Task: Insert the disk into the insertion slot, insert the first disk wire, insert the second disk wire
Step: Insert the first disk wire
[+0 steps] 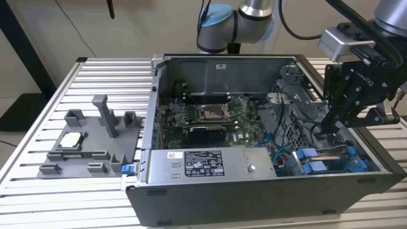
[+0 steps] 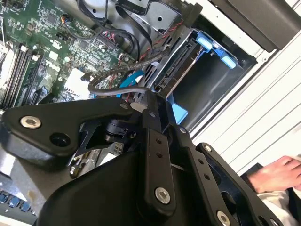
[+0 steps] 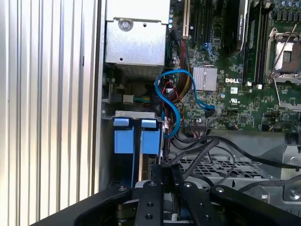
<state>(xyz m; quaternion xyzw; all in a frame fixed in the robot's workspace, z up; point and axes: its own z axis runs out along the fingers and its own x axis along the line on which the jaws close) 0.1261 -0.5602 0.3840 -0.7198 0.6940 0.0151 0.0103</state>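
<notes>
Closest to the lens in both wrist views are the black linkages of the gripper [image 2: 146, 96] [image 3: 164, 172]. Its jaws are drawn almost together, and a dark wire [image 2: 110, 89] loops in to end right at the tips, seemingly pinched between them. In the exterior view the gripper [image 1: 327, 129] reaches down into the open computer case [image 1: 254, 200] at the exterior view's right, just above the drive bay in the case's near corner.

The disk [image 2: 181, 70] already sits in that bay, its connector end facing the fingertips, which hover just beside it. It is held by the blue carrier [image 3: 150, 141] [image 1: 311, 167], whose tabs stand next to a second blue frame [image 3: 121, 136].

A blue cable [image 3: 170, 106] curls between the bay and the motherboard [image 3: 235, 94] [image 1: 203, 114]. The grey power-supply box [image 1: 210, 164] [image 3: 136, 42] lies along the case's near wall.

The case rests on a slatted metal table [image 1: 95, 76], with a grey fixture tray [image 1: 83, 157] well apart at the exterior view's left. A person's hand [image 2: 277, 174] rests on the table beyond the case, in the second wrist view.
</notes>
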